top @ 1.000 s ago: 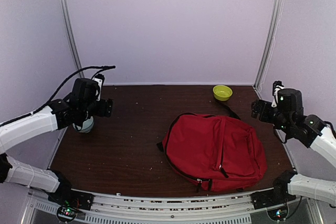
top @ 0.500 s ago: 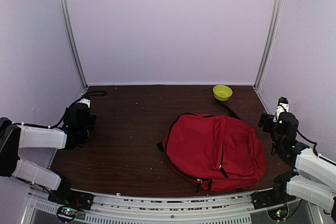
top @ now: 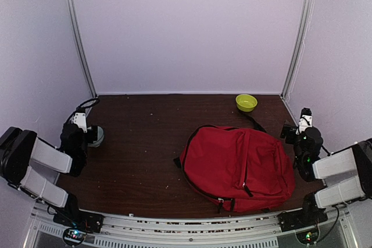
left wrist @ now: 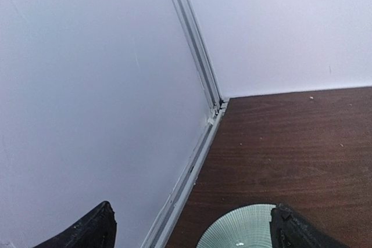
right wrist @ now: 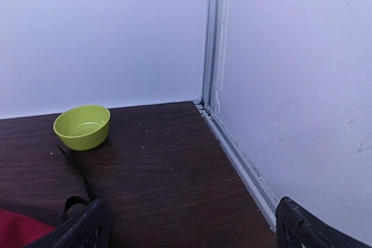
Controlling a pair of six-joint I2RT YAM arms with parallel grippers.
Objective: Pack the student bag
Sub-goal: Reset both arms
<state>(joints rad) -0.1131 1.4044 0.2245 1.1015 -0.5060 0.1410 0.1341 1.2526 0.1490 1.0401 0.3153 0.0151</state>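
The student bag [top: 238, 166] is a large red backpack lying flat and zipped shut on the right half of the dark table, its black strap [right wrist: 75, 178] trailing toward the back. A red corner of the bag [right wrist: 14, 227] shows in the right wrist view. My left gripper [top: 81, 132] sits low at the table's left edge, open, with nothing between its fingers [left wrist: 93, 227]. My right gripper [top: 301, 132] is low at the right edge beside the bag, open and empty, apart from the bag.
A pale green ribbed dish [left wrist: 244, 227] lies just ahead of my left gripper, near the left wall rail [left wrist: 192, 166]. A lime-green bowl [right wrist: 82, 126] stands at the back right corner. The table [top: 145, 143] is bordered by lilac walls on three sides.
Both arms have drawn back and folded down toward their bases at the table's sides. Both grippers stayed open. The bag and both bowls have not moved.
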